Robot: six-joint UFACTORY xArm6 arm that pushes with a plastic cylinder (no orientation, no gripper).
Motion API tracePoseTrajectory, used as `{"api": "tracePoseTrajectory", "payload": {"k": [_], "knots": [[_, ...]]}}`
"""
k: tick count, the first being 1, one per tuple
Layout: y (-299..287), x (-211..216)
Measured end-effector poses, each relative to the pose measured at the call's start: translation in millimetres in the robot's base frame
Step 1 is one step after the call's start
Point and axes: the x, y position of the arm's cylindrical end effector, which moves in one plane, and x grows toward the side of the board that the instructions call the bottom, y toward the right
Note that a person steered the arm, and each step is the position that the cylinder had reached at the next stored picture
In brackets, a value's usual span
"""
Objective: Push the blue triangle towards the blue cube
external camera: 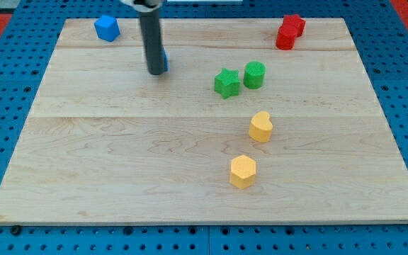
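The blue cube (107,27) sits near the board's top left corner. The blue triangle (164,59) is almost wholly hidden behind my rod; only a blue sliver shows at the rod's right side. My tip (156,72) rests on the board directly in front of the triangle, touching or nearly touching it. The triangle lies to the right of and below the blue cube.
A green star (226,83) and a green cylinder (254,74) stand together right of centre. Two red blocks (289,31) sit at the top right. A yellow heart-like block (261,127) and a yellow hexagon (243,171) lie lower right. The wooden board (83,156) lies on a blue pegboard.
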Motion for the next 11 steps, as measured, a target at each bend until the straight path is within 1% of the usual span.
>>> {"api": "tracePoseTrajectory", "payload": {"k": [1, 3, 4, 5, 6, 7, 8, 9, 11], "knots": [[-5, -22], [102, -29], [115, -29], [100, -32], [98, -63], [89, -77], [100, -101], [98, -117], [82, -108]]}}
